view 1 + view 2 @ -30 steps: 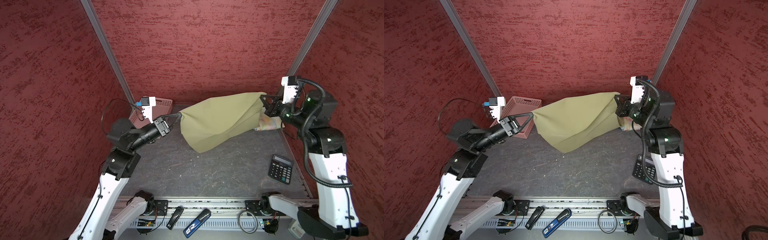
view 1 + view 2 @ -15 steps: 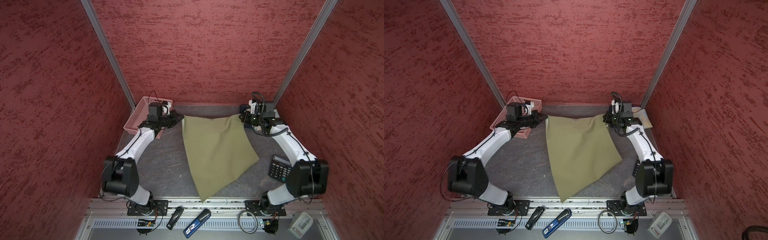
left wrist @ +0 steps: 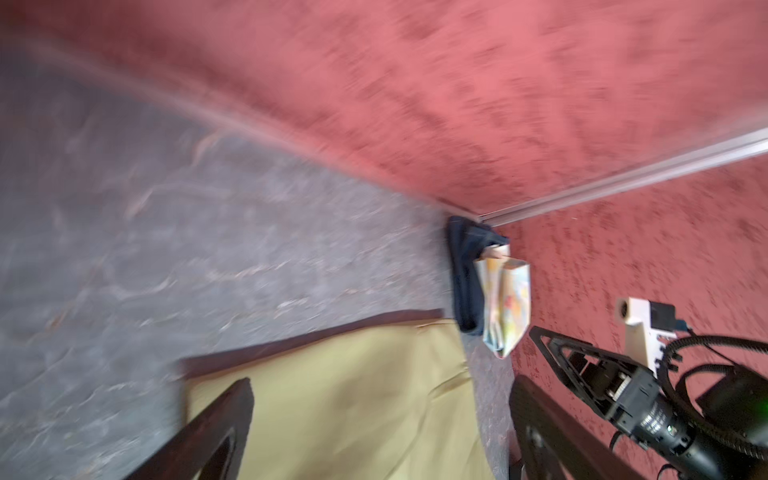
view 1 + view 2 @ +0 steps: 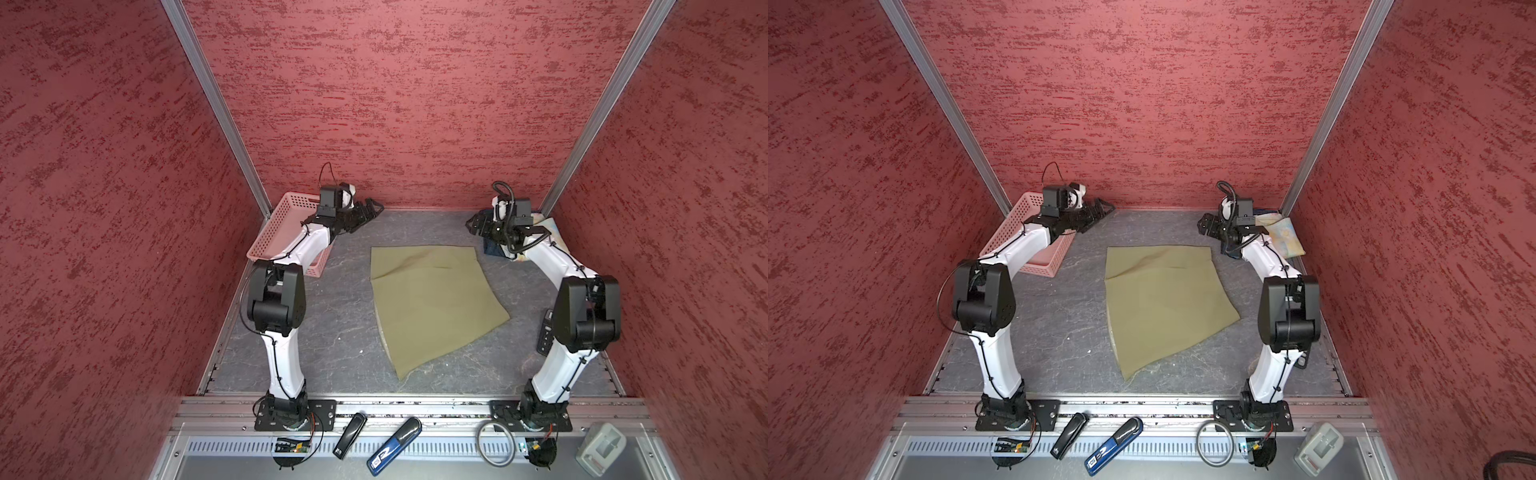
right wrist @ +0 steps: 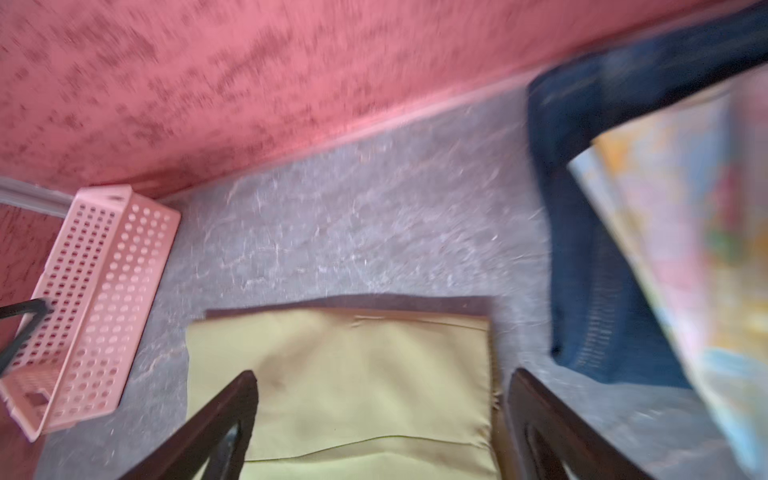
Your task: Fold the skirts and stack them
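Since half a second earlier, both grippers had let go of the olive skirt's far corners and moved on toward the far wall, and the cloth had settled. The left gripper's dark fingers stood spread and empty at the far left beside the pink perforated basket. The right gripper was likewise spread wide, holding nothing. The skirt lay flat mid-table, a smooth matte trapezoid with its straight waistband far and one crease near its far-left corner. In the far-right corner sat the folded, ribbed denim skirt, touching the pastel flowered skirt.
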Available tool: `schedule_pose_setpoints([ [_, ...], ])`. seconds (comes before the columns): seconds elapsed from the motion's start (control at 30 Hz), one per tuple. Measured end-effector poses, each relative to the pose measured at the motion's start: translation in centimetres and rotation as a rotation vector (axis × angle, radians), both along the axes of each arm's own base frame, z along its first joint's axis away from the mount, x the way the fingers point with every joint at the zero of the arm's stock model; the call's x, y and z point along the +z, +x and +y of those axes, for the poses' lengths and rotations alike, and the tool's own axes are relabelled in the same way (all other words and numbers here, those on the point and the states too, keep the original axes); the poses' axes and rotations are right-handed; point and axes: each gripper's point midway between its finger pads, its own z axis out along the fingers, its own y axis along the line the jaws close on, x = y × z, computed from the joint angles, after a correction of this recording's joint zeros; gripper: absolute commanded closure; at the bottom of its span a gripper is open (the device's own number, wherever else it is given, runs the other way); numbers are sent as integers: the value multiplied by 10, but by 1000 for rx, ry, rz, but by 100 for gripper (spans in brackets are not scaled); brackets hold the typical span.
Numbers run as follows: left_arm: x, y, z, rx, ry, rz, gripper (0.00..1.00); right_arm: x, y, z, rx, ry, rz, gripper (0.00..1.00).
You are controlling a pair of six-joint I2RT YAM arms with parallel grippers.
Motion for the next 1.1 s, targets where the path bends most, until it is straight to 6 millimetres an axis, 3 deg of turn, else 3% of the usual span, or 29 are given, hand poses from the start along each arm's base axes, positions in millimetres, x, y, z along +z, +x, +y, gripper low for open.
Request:
schedule_pose_setpoints([
  [0.07, 23, -25, -17, -31, 37, -54, 7, 17, -18, -6, -22, -19, -20, 6],
  [0.17, 17, -74, -40, -75, 113, -47, 9, 20, -54, -12, -53, -27, -4, 6],
  [0.3, -42, -156, -63, -159, 253, 76, 10, -15, -111, -17, -87, -23, 110, 7],
  [0.4, -95, -213, -65, -212, 360, 194, 10, -49, -147, -18, -101, -14, 214, 7],
  [0.53, -150, -251, -57, -232, 494, 318, 8, -89, -176, -18, -114, -5, 331, 8],
  [0.7, -186, -241, -59, -219, 649, 375, 9, -104, -187, -15, -117, 15, 376, 8],
  [0.9, -197, -208, -70, -200, 763, 352, 10, -90, -185, -14, -110, 27, 330, 8],
  [1.1, -221, -182, -49, -157, 817, 412, 10, -77, -179, -10, -100, 47, 290, 8],
])
